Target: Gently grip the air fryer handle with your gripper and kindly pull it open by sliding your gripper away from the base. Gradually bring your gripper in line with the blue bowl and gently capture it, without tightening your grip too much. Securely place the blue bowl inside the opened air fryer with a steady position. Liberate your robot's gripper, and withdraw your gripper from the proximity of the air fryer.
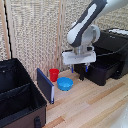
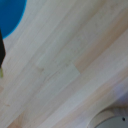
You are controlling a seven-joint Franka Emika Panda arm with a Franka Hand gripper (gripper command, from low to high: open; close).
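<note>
While hovering near blue bowl [image 1: 65, 83], gripper [image 1: 80, 70] spread, empty; looks light, rigid, slick, take by rim

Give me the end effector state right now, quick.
End effector: open, holding nothing, poised above the wooden table between the blue bowl and the air fryer drawer.

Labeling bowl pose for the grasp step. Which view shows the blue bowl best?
The exterior view: the whole blue bowl shows on the wooden table, beside the red cup, with the gripper off to one side of it. The wrist view catches only a blue edge at one corner, blurred.
</note>
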